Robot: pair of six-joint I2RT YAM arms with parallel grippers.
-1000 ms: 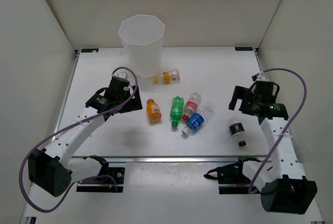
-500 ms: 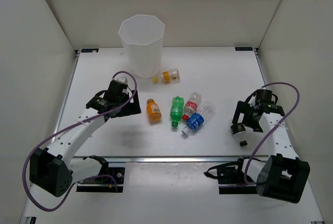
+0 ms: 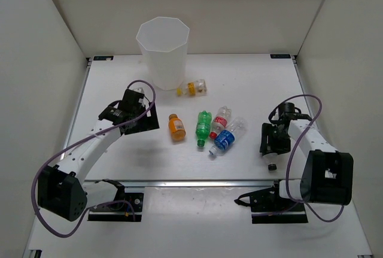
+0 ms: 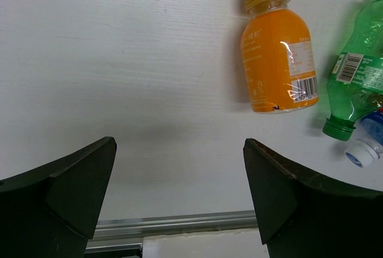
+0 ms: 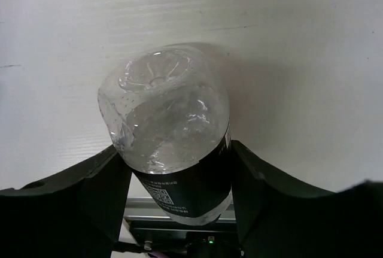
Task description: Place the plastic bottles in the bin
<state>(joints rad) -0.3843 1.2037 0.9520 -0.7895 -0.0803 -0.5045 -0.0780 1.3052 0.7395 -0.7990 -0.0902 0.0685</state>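
The bin [image 3: 163, 51] stands at the back, tall and translucent white. A yellow-orange-label bottle [image 3: 192, 88] lies beside its base. The orange bottle [image 3: 176, 127], the green one [image 3: 204, 127], a red-label one [image 3: 220, 120] and a blue-label one [image 3: 226, 138] lie mid-table. My left gripper [image 3: 143, 125] hangs open just left of the orange bottle [image 4: 276, 54], nothing between its jaws [image 4: 179, 144]. My right gripper [image 3: 272, 144] is down at the right, shut on the clear black-label bottle [image 5: 167, 120], a finger against each side of its label; only its clear shoulder and black cap [image 3: 272, 166] show from above.
White walls close the table [image 3: 251, 78] in at the left, right and back. A metal rail [image 3: 197, 182] runs along the near edge, just past the black cap. In the left wrist view the green bottle [image 4: 359, 84] lies right of the orange one.
My right gripper came forward and down over the black-label bottle and closed on it. The left arm shifted slightly left and stayed open.
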